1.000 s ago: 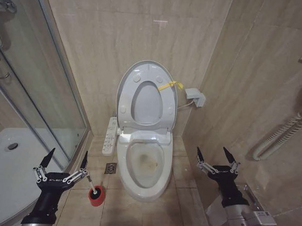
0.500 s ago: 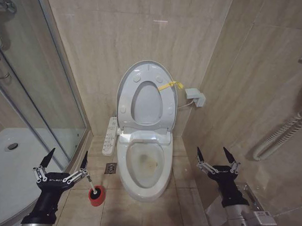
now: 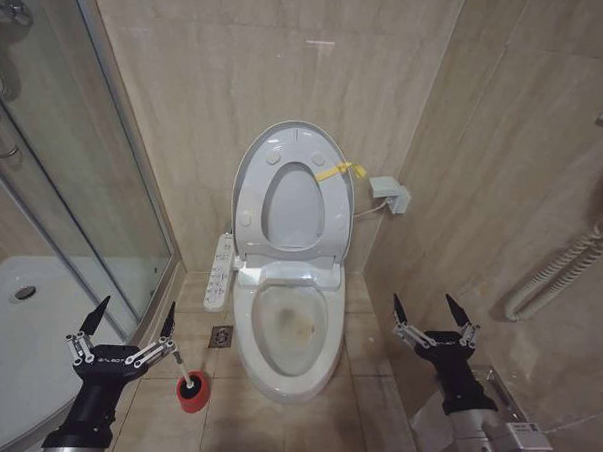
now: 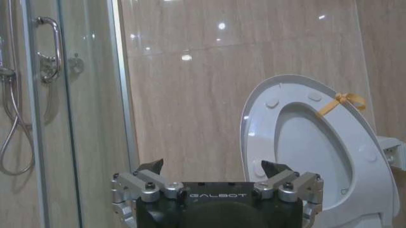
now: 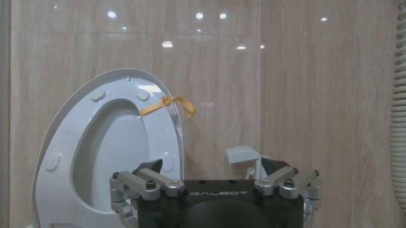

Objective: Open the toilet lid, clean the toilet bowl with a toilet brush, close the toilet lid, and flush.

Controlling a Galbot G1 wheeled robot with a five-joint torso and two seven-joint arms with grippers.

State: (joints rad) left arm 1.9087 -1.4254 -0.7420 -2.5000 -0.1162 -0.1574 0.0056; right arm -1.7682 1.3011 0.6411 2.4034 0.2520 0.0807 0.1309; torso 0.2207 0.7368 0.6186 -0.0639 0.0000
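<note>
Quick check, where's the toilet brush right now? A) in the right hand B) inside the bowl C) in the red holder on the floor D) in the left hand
C: the toilet brush stands in the red holder on the floor, just beside the open, empty left hand.

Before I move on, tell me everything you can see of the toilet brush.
The toilet brush stands on the tiled floor to the left of the toilet bowl, its lower end sunk in a small round red holder cup, so the head is hidden. What shows is a slim white stick handle, leaning up and away from the bowl. Its top lies right by the open left end effector, whose fingers are not closed on it; contact cannot be judged.
</note>
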